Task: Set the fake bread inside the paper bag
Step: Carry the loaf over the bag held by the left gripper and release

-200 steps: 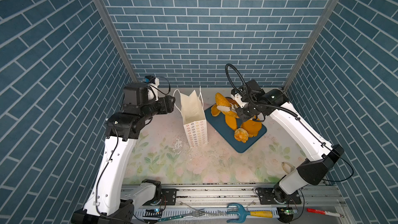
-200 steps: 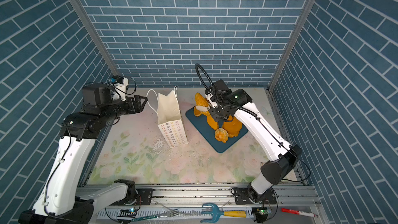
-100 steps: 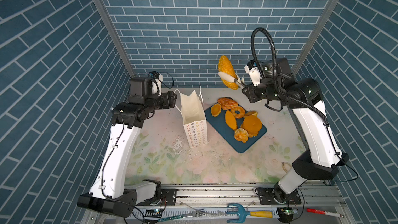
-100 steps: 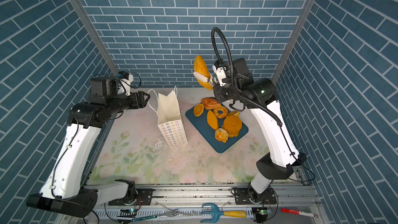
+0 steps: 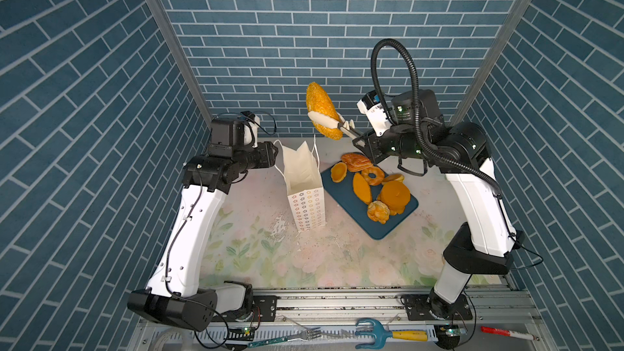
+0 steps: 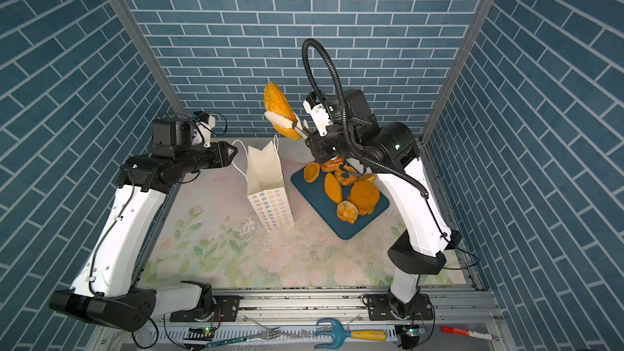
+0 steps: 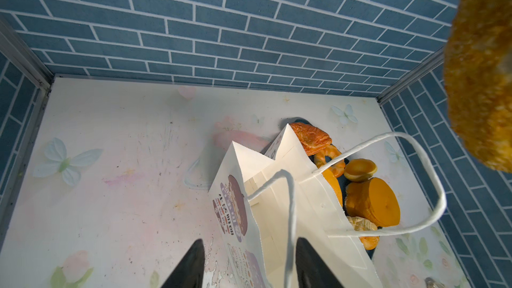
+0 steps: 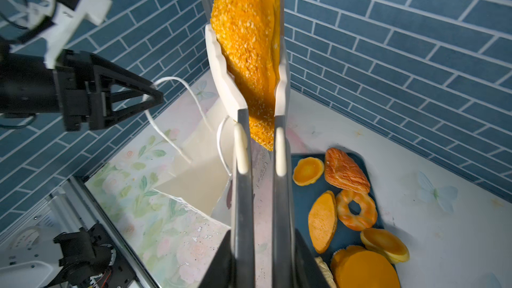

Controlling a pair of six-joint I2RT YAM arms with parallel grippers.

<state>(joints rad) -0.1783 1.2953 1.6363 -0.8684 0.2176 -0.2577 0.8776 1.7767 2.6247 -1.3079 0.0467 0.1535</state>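
The right jaws are clamped on a crumbed oval loaf (image 5: 317,99), held in the air at upper centre of both top views, up and right of the paper bag (image 5: 307,207) standing open on the worktop (image 5: 256,248). The right wrist view cuts off the loaf's top. In the left wrist view the loaf is only a blur at the right edge. The left jaws stand apart astride a cord handle (image 7: 291,217), and contact is unclear. The other fake bread (image 6: 364,194) lies on a blue tray (image 6: 347,227), partly behind the right arm.
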